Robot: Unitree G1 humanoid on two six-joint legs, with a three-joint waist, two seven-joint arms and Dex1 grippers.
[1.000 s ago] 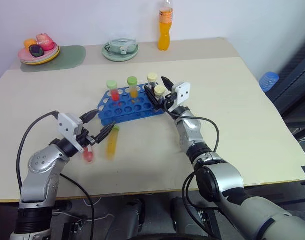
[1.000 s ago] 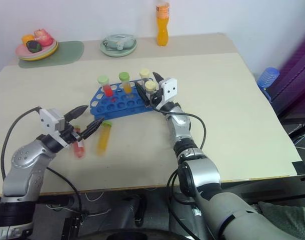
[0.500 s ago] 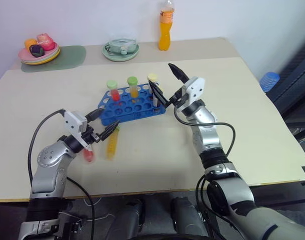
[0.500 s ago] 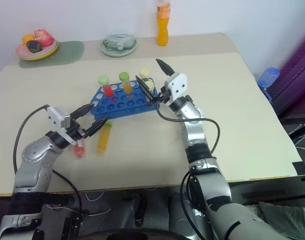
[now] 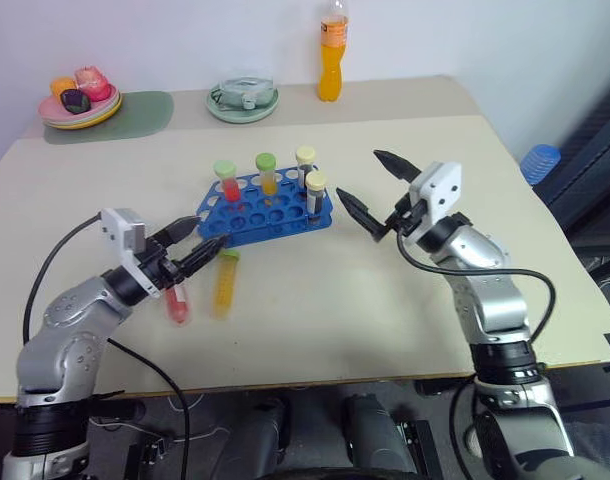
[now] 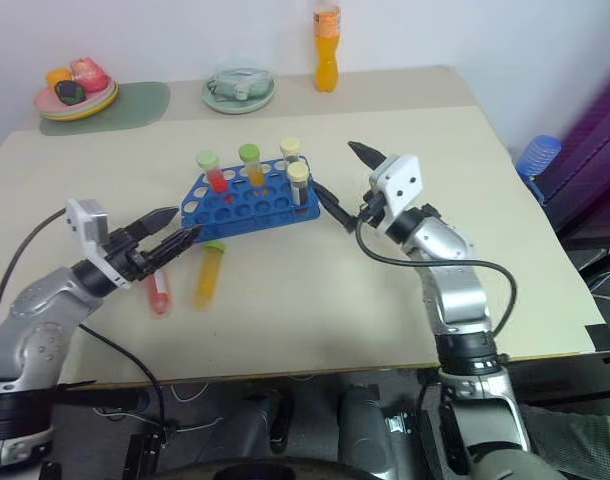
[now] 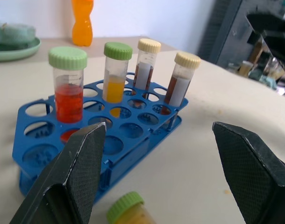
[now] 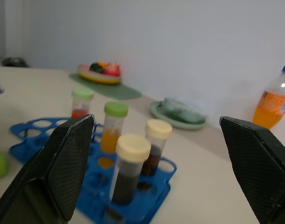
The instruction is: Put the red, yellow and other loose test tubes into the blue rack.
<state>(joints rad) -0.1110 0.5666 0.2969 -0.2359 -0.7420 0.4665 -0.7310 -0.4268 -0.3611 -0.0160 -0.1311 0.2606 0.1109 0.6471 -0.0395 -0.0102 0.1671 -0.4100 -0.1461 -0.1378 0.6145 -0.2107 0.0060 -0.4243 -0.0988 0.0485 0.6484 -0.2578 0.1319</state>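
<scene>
Beside rack point(image 5: 265, 208), right gripper point(image 5: 368, 190) wide, empty

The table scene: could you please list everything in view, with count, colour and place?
Rack: one, blue, mid-table.
Racked tubes: four, two green-capped, two cream-capped, upright in the rack.
Loose tubes: two, yellow and red, lying in front of the rack.
Bottle: one, orange, far edge.
Green dish: one, far edge.
Plates: two, yellow and pink, on a green mat, far left.
Left gripper: open, above the loose tubes.
Right gripper: open, right of the rack.
</scene>
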